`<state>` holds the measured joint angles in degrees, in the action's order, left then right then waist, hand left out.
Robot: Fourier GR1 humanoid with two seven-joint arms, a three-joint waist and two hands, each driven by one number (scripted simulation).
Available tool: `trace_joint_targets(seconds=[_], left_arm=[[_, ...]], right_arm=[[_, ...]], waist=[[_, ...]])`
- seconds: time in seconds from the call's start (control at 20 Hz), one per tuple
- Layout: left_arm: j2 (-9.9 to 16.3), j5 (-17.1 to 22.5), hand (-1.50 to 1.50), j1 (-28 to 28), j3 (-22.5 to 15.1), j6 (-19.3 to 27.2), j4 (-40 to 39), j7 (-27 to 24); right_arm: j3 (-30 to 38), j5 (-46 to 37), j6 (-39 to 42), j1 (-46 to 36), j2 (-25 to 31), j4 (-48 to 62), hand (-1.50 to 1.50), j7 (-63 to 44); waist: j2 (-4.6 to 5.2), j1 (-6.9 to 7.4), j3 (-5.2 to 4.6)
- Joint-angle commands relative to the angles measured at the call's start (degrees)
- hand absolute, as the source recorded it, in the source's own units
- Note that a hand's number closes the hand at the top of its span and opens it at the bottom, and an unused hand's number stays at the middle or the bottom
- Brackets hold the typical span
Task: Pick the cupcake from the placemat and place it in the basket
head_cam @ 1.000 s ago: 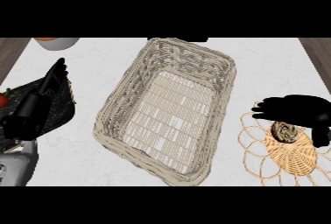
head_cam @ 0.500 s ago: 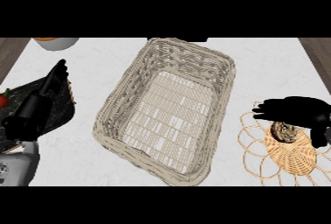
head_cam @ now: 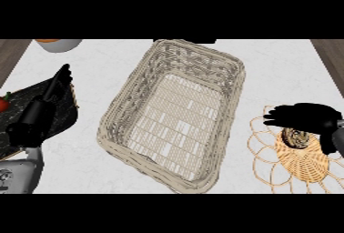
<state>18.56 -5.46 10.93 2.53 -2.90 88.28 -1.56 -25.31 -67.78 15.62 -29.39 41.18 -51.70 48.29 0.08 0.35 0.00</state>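
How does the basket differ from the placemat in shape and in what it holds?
The basket is a deep, pale grey, rectangular container with woven walls; the placemat is flat, tan and round, with open loops at its edge. The basket holds nothing, while the placemat carries the cupcake, under the right hand. Both are woven and lie on the white counter.

basket [head_cam: 176,113] mid-counter, placemat [head_cam: 295,159] to its right, cupcake [head_cam: 295,137] on placemat
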Motion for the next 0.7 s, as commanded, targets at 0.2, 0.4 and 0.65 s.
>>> trace_joint_targets(seconds=[0.2, 0.4, 0.65], left_arm=[[-0.7, 0.0, 0.0, -1.1, 0.5, -2.1, 6.3, 6.1], [-1.1, -1.4, 0.0, -2.6, 1.2, -1.8, 2.5, -1.4], [-1.3, -1.7, 0.0, 1.6, 1.9, -1.8, 0.7, 1.8]], right_arm=[[2.2, -5.3, -0.2, -1.2, -4.8, 5.3, -1.5, 1.3], [4.3, -4.4, 1.0, -2.2, -6.0, 8.8, 1.5, 3.0], [3.4, -8.0, -5.6, -4.8, -10.2, 13.3, 1.5, 3.6]], waist=[[-0.11, 0.07, 0.01], [-0.02, 0.18, 0.0], [0.15, 0.56, 0.04]])
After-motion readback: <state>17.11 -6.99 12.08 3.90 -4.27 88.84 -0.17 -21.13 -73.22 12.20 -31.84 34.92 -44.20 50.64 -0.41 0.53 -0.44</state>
